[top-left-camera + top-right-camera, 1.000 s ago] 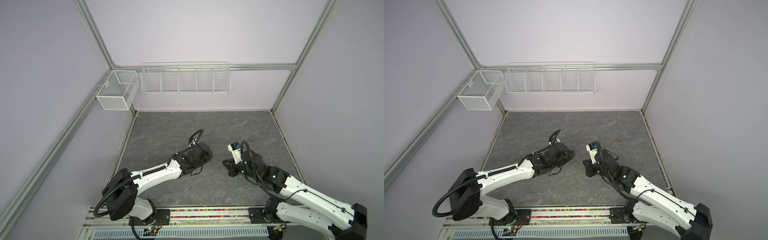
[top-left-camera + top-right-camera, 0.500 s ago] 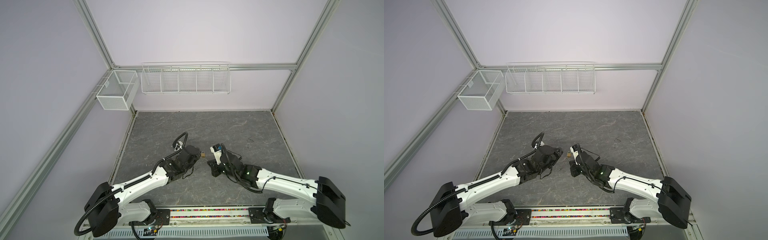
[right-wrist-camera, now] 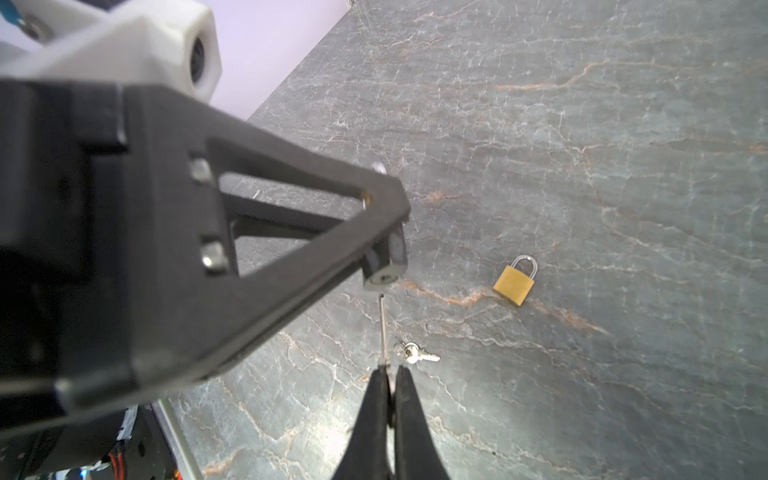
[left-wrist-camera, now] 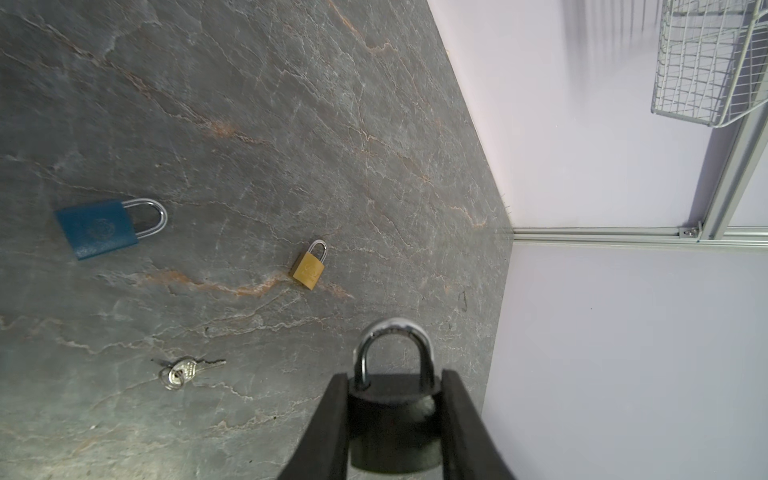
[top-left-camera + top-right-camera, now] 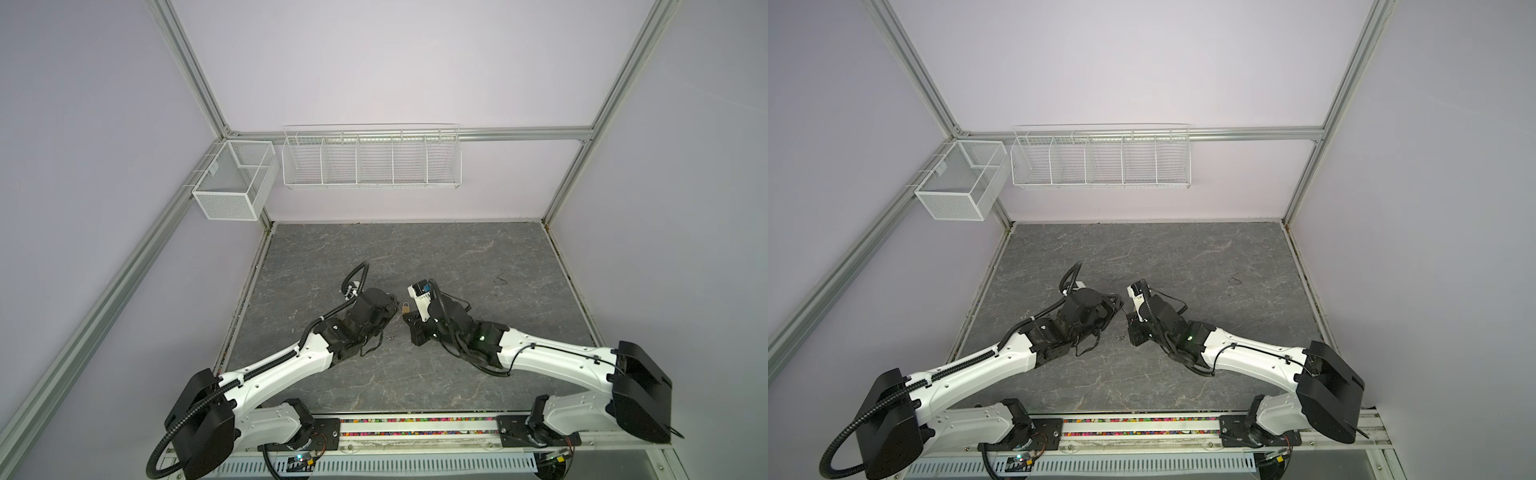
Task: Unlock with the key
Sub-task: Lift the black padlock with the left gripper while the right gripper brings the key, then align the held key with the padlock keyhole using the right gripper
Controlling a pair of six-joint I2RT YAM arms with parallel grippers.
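**Right arm has closed in: key lined up at the keyhole, not yet inserted**

Over the last second both arms swung to the left, the right one farther, closing in on the left one. A second ago the grippers sat well apart. Now, in both top views, they face each other over the table (image 5: 415,257) with only a small gap. Most of that travel came early, with little shift in the last half second.

The left gripper (image 4: 395,378) is clamped on the sides of the black lock (image 4: 392,419) and holds it off the table, with the grip unchanged. Both legs of the shackle (image 4: 395,332) look seated, so I judge it still locked.

The right gripper (image 3: 390,370) has its fingers pressed together on the head of the key (image 3: 383,328), and the blade sticks straight out. In the right wrist view the blade tip sits just short of the keyhole (image 3: 384,277), roughly in line with it, and a sliver of gap shows between them.

So the approach looks done and insertion comes next. The blade shows edge-on, so I cannot tell whether it matches the slot. If the tip misses, it could push the lock askew in the grip.

The brass lock (image 3: 514,282), blue lock (image 4: 97,228) and spare keys (image 3: 413,353) lie on the table, clear of both grippers.
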